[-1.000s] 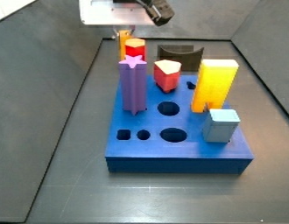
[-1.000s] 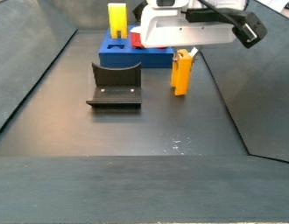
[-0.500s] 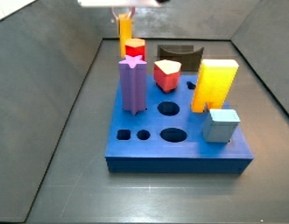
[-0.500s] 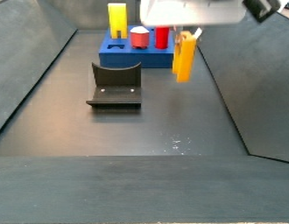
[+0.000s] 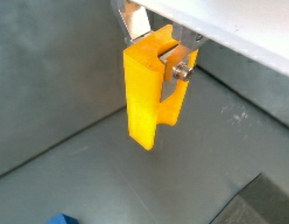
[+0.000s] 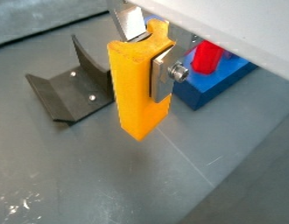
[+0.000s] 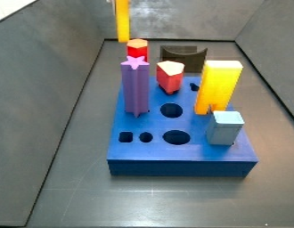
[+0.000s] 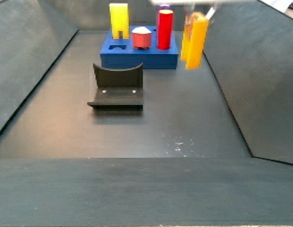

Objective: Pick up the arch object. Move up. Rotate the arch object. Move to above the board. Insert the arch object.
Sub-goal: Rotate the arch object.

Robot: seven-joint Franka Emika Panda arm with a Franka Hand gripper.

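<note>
Dark grey bin floor, fixture point(image 8: 115, 86) idle. Gripper point(image 6: 150, 54) clamped on slim yellow-orange arch object point(image 6: 138, 80), hanging upright, clear of floor, beside thick blue board point(image 7: 183, 126); lifted likely for rotation room.

The arch object point(image 5: 147, 92) is yellow-orange, held by the gripper point(image 5: 158, 45) high above the floor, its silver fingers point(image 6: 133, 21) bare metal. The board point(image 7: 185, 142) is blue and carries a purple star post point(image 7: 136, 87), a red-and-cream block point(image 7: 170, 76), a yellow block point(image 7: 217, 86) and a pale blue cube point(image 7: 225, 127). The fixture point(image 8: 117, 87) is dark, on a dark grey floor point(image 8: 137, 177).
</note>
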